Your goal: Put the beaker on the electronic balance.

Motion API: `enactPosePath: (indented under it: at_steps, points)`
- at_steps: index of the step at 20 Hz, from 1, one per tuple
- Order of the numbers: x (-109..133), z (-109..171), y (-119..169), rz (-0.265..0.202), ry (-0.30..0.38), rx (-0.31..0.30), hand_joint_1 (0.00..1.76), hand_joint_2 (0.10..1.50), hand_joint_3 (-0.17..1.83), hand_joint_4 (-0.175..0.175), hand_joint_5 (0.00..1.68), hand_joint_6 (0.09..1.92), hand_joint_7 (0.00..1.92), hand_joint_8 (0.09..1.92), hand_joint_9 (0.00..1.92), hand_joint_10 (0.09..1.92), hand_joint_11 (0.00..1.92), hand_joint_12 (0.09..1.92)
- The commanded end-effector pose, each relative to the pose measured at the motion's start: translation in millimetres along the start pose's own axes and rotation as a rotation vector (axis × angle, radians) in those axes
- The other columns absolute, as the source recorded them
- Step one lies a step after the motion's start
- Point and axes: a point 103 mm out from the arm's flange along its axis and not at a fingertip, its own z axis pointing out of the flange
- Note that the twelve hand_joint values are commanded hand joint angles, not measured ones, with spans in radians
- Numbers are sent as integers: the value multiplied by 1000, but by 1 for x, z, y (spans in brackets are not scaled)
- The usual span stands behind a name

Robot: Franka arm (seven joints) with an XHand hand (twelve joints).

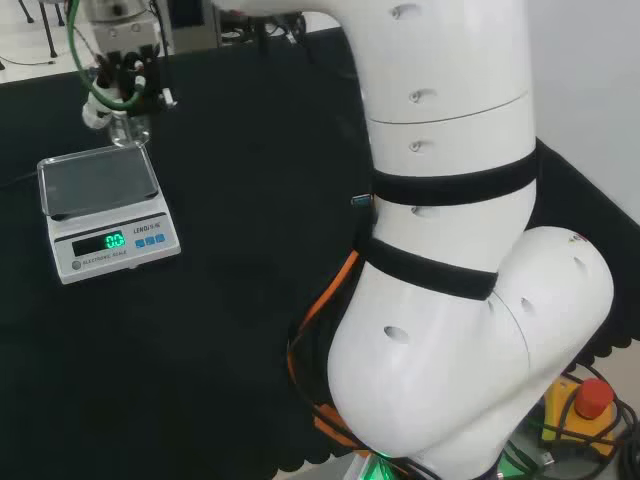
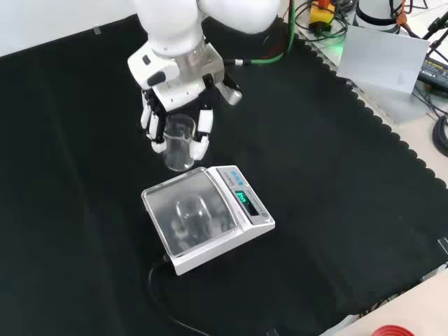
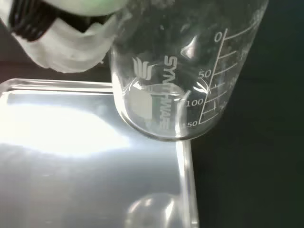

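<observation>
My hand (image 2: 176,115) grips the beaker (image 2: 179,144) just beside the balance (image 2: 206,217) (pan empty); I risk clipping its rim when lowering.

My arm reaches out from its base over the bench (image 2: 336,231) toward the far left corner as the head view shows it, the big white links stacked at that view's right. In the front view my wrist points down and my hand (image 2: 178,105) hangs palm-down from it. My fingers (image 2: 203,129) curl downward around the beaker (image 2: 179,143), black and white segments on either side of its clear wall, and hold it upright above the cloth. In the wrist view a white part of my hand sits blurred beside the glass.
</observation>
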Motion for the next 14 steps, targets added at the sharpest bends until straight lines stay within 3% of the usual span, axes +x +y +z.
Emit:
enactPosePath:
  at_steps: [1,7,14]
  points:
    - [46,11,0,-60,0,27,1170,717,447,73,1422,304,1216,916,1469,415,1321,843]
    - [69,36,1,-89,-5,60,1171,715,450,71,1423,303,1216,916,1471,414,1322,841]
    - [71,58,3,-93,4,87,1172,713,453,70,1424,302,1216,915,1473,413,1323,839]
